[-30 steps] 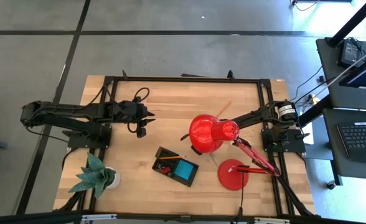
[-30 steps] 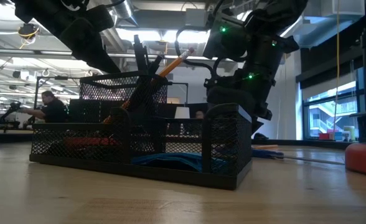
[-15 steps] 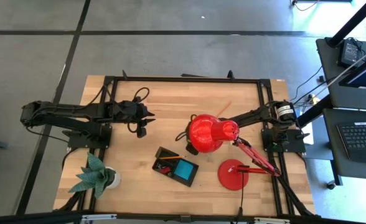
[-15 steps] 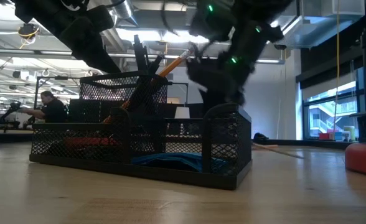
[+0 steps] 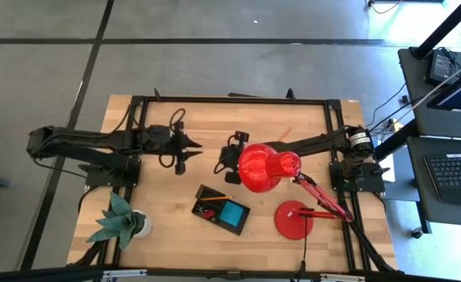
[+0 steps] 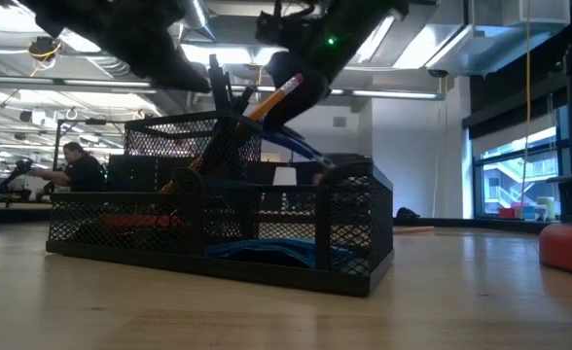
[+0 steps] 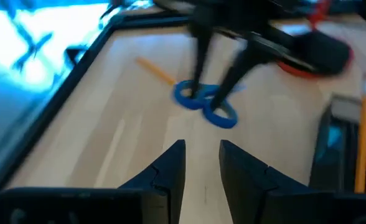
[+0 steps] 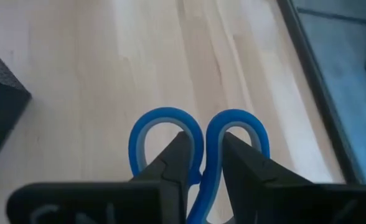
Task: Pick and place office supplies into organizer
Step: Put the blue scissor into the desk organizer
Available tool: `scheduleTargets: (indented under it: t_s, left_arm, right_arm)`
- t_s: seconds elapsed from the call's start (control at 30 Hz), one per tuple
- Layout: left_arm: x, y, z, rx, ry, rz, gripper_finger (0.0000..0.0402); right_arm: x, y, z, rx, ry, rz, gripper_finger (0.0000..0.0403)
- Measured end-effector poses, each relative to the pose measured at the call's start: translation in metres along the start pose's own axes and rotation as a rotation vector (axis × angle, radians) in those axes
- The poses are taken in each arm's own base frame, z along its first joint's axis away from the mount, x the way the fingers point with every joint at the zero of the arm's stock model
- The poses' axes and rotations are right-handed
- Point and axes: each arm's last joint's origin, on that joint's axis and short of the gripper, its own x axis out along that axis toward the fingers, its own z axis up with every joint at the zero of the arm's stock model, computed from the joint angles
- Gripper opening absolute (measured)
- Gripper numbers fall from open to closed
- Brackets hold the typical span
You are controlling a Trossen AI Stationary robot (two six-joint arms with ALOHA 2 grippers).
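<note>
- The blue-handled scissors (image 8: 198, 155) are riding in the right gripper (image 8: 203, 163), its fingers pinching the bridge between the two finger loops, so the blades are hanging clear of the wood.
- The left wrist view is showing the scissors in the air above the table, with a wooden pencil (image 7: 155, 70) lying loose on the wood just beyond them.
- The right gripper is hovering near the middle of the table, partly tucked under the red lamp shade (image 5: 266, 167) from above, probably so it can pass the scissors to the left gripper.
- The organizer (image 5: 221, 209) is sitting toward the near edge, a short way from the scissors; its blue sticky-note pad (image 5: 232, 211) is lying flat in one compartment, and an orange pencil (image 6: 271, 99) is leaning out of the tall mesh cup.
- The left gripper (image 5: 190, 146) is waiting toward the table's left side, fingers slightly spread and pinching nothing, facing the scissors.
- A green paper plant (image 5: 121, 220) is standing at the near-left corner.
</note>
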Motion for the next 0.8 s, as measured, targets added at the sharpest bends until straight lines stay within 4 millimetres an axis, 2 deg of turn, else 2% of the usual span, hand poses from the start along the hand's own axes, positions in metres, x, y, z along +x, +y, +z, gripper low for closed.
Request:
scheduleTargets:
  t_s: [0.2, 0.57, 0.8]
  left_arm:
    - [0.016, -0.007, 0.0, 0.234, -0.012, -0.015, 0.0102]
    - [0.05, -0.01, -0.016, 0.531, 0.106, 0.013, 0.0131]
    - [0.062, -0.016, -0.012, 0.7, 0.025, 0.008, 0.0134]
  right_arm:
    - [-0.002, 0.002, 0.003, -0.039, -0.004, 0.111, 0.0074]
    - [-0.005, 0.005, 0.006, -0.082, -0.041, 0.274, 0.0073]
    - [-0.003, 0.003, 0.007, -0.062, -0.057, 0.369, 0.0073]
